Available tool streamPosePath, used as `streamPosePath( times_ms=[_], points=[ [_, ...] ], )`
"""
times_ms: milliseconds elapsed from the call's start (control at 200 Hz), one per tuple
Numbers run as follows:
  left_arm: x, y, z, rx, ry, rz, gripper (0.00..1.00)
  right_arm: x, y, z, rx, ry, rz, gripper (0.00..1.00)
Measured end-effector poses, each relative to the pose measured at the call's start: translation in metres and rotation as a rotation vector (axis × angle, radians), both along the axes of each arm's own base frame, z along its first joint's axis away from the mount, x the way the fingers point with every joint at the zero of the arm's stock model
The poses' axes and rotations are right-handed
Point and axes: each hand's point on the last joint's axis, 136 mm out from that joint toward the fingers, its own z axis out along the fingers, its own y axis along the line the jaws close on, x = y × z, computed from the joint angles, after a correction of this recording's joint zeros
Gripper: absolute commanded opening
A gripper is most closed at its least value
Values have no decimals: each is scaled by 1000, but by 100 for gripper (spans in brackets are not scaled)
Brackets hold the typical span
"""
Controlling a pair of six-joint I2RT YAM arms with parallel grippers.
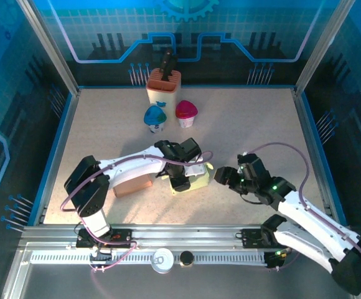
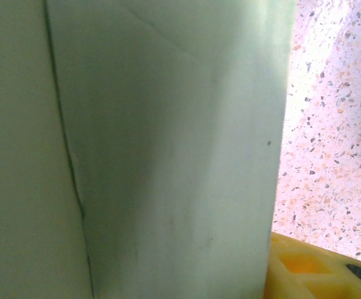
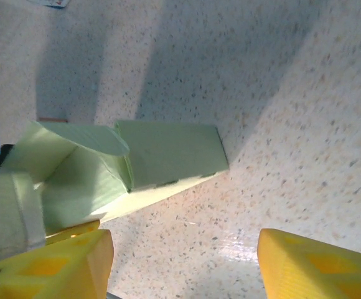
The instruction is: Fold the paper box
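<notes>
The pale green paper box [image 1: 195, 179] lies on the table near the middle, part folded, with a rounded flap standing up. My left gripper [image 1: 180, 179] is down on the box's left part. In the left wrist view the box wall [image 2: 168, 149] is pressed close to the camera, and one yellow finger [image 2: 308, 268] shows past its right edge; the jaws are hidden. My right gripper [image 1: 223, 176] hovers just right of the box, open, with bare table between its yellow fingers [image 3: 53, 265]. The box [image 3: 168, 156] lies ahead of them, untouched.
A brown block [image 1: 132, 185] lies left of the box under the left arm. At the back stand an orange holder [image 1: 164, 87], a blue cup [image 1: 155, 117] and a pink cup [image 1: 186, 112]. A can [image 1: 164, 260] sits on the front rail.
</notes>
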Motion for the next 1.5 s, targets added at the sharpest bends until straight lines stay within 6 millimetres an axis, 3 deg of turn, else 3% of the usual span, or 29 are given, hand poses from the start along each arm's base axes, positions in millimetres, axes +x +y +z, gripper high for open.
streamPosePath(
  times_ms=[105,480,845,970,1281,1501],
  points=[
    [1,0,1,-16,-2,4,50,-3,9,-10,46,47,-66,63],
    [6,1,1,-34,-13,10,51,14,38,-8,187,86,-195,65],
    [17,15,-1,-10,-39,61,52,28,53,-19,249,105,-236,61],
    [15,10,1,-41,-34,43,52,28,51,-24,268,90,-242,62],
    [11,0,6,-134,-36,15,54,30,46,2,351,-2,-254,67],
    [12,-1,6,-149,-42,16,54,33,56,-25,353,72,-267,66]
  ],
)
